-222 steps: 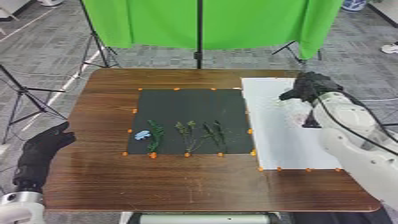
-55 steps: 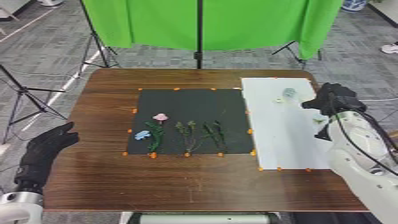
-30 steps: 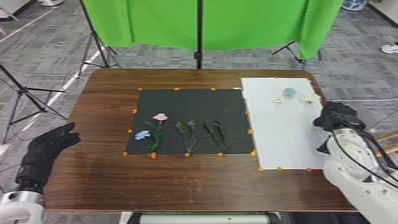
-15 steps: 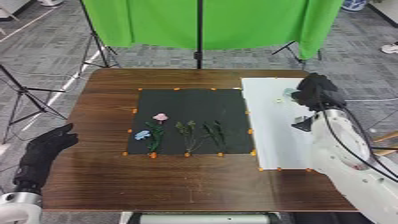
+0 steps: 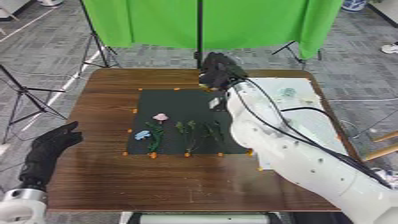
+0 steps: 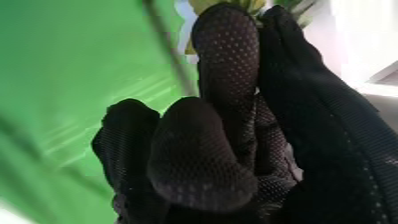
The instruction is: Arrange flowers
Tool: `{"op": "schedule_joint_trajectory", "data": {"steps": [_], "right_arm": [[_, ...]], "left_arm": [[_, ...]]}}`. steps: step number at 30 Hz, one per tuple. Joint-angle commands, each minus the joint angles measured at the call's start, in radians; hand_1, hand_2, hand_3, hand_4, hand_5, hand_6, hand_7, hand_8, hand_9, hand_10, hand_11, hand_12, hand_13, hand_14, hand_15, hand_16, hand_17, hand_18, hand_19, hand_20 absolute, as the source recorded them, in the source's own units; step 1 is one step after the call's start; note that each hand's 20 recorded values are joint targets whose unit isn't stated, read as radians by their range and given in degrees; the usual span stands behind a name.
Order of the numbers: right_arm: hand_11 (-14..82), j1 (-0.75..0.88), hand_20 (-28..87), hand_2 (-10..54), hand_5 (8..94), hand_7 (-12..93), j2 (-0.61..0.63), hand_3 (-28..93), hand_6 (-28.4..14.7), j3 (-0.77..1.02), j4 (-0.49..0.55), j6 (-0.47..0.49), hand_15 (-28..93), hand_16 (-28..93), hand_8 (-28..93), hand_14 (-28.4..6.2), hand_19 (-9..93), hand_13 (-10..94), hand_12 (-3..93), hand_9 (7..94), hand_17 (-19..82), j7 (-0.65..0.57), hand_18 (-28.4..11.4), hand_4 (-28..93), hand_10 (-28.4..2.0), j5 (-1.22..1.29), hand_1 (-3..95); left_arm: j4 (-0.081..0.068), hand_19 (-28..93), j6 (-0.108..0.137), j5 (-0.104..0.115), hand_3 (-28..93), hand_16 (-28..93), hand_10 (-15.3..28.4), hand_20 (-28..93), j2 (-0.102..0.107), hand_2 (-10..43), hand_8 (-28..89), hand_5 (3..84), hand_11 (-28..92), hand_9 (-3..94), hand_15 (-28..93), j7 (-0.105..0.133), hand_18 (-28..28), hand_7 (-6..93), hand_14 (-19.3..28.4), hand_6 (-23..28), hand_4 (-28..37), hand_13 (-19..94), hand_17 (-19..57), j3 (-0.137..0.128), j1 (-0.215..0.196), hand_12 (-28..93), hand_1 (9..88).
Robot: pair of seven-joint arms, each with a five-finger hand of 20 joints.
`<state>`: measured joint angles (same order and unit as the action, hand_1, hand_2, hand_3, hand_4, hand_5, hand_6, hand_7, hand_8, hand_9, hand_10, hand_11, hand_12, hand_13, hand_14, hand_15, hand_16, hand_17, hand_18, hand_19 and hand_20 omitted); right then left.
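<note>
My right hand is over the back edge of the black sheet, its arm crossing the sheet's right side. In the right wrist view, the fingertips of my right hand pinch a pale yellow-green flower, mostly hidden behind them. On the black sheet lie a pink flower above a leafy green stem, a blue flower beside it, and more green stems to the right, some partly beside my arm. My left hand stays at the table's left edge, its fingers relaxed.
A pale teal flower lies on the white sheet, which my right arm partly covers. Orange tabs run along the sheets' edges. A green cloth on a stand hangs behind the brown table.
My right hand went to a pale flower on the white sheet, which is gone from its spot, then swung left to the black sheet's back edge. Earlier, a pink flower appeared above the green stem.
</note>
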<state>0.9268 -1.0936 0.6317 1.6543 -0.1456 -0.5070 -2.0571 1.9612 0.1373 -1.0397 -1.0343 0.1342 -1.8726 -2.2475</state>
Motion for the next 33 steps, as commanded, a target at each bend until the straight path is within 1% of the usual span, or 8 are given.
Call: {"op": "schedule_joint_trajectory", "data": {"steps": [1, 4, 7, 9, 10, 16, 24, 33], "right_arm": [[46.6, -0.003, 66, -9.5, 80.6, 24, -0.079, 58, 0.3, -0.078, -0.048, 0.036, 66, 37, 12, -1.3, 93, 93, 32.4, 88.3, 66, 0.054, -15.5, -16, -9.5, -0.076, 57.8], [47.7, -0.005, 67, -9.5, 80.5, 24, -0.079, 58, 0.8, -0.106, -0.075, 0.006, 67, 37, 11, -1.5, 93, 93, 32.6, 88.2, 66, 0.064, -15.8, -16, -9.3, -0.122, 57.5], [48.9, -0.006, 67, -9.5, 80.5, 24, -0.078, 58, 1.3, -0.131, -0.099, -0.022, 68, 37, 11, -1.9, 93, 92, 32.7, 88.4, 66, 0.077, -16.1, -17, -8.9, -0.179, 56.9], [49.7, 0.005, 68, -9.5, 80.6, 23, -0.077, 59, 1.5, -0.137, -0.113, -0.047, 69, 37, 10, -2.2, 93, 92, 32.5, 88.4, 66, 0.074, -16.3, -17, -8.7, -0.212, 56.6], [50.4, 0.008, 68, -9.5, 80.6, 23, -0.075, 59, 1.7, -0.145, -0.125, -0.063, 70, 37, 10, -2.2, 93, 92, 32.5, 88.5, 67, 0.077, -16.4, -17, -8.6, -0.228, 56.4], [52.6, 0.023, 70, -9.5, 80.8, 23, -0.073, 59, 2.4, -0.197, -0.159, -0.164, 72, 36, 9, -2.6, 93, 93, 32.0, 89.4, 68, 0.089, -16.9, -18, -8.3, -0.288, 55.7], [53.3, 0.038, 70, -9.5, 80.7, 23, -0.081, 60, 2.7, -0.207, -0.142, -0.167, 72, 36, 8, -2.6, 93, 93, 31.5, 89.5, 68, 0.095, -17.0, -17, -8.3, -0.285, 54.7], [53.2, 0.043, 71, -9.5, 79.2, 22, -0.073, 60, 2.5, -0.206, -0.129, -0.131, 72, 36, 8, -2.8, 93, 93, 31.4, 89.3, 68, 0.098, -17.2, -17, -8.5, -0.266, 52.4]], "left_arm": [[-0.010, 9, -0.016, -0.001, 67, 1, 14.7, 17, -0.002, 2.0, -6, 45.0, 21, 44.8, 20, -0.007, 13.6, 11.1, 18.7, 5.8, -21.8, 36, 6.4, 0.007, 0.003, 13, 27.5], [-0.014, 9, -0.022, -0.004, 67, 1, 14.7, 17, -0.001, 1.9, -6, 44.9, 21, 44.9, 20, -0.010, 13.7, 11.0, 18.7, 5.7, -21.7, 36, 6.4, 0.012, 0.009, 13, 27.4], [-0.012, 9, -0.022, -0.002, 67, 1, 14.7, 17, -0.004, 1.7, -6, 44.9, 21, 44.8, 20, -0.007, 13.7, 11.0, 18.7, 5.7, -21.6, 36, 6.3, 0.008, 0.002, 13, 27.3], [-0.011, 9, -0.031, -0.003, 67, 1, 14.6, 17, 0.003, 1.7, -6, 44.8, 21, 44.8, 20, -0.023, 13.7, 11.0, 18.6, 5.7, -21.6, 36, 6.3, 0.006, 0.010, 13, 27.3], [-0.015, 9, -0.030, -0.004, 67, 1, 14.6, 17, 0.002, 1.6, -6, 44.7, 21, 44.7, 20, -0.017, 13.7, 10.9, 18.6, 5.6, -21.6, 36, 6.3, 0.010, 0.009, 13, 27.3], [-0.020, 9, -0.037, -0.003, 67, 1, 14.6, 17, -0.001, 1.3, -5, 44.6, 21, 44.6, 19, -0.015, 13.8, 10.7, 18.6, 5.5, -21.6, 36, 6.1, 0.015, 0.014, 13, 27.2], [-0.024, 9, -0.046, -0.005, 67, 1, 14.5, 17, 0.001, 1.2, -5, 44.5, 21, 44.4, 19, -0.014, 13.8, 10.5, 18.7, 5.5, -21.6, 36, 6.1, 0.018, 0.024, 13, 27.1], [-0.026, 9, -0.056, -0.005, 67, 1, 14.4, 17, 0.000, 0.9, -5, 44.2, 21, 44.2, 19, -0.013, 13.9, 10.4, 18.6, 5.5, -21.5, 36, 6.0, 0.015, 0.023, 13, 26.8]]}}
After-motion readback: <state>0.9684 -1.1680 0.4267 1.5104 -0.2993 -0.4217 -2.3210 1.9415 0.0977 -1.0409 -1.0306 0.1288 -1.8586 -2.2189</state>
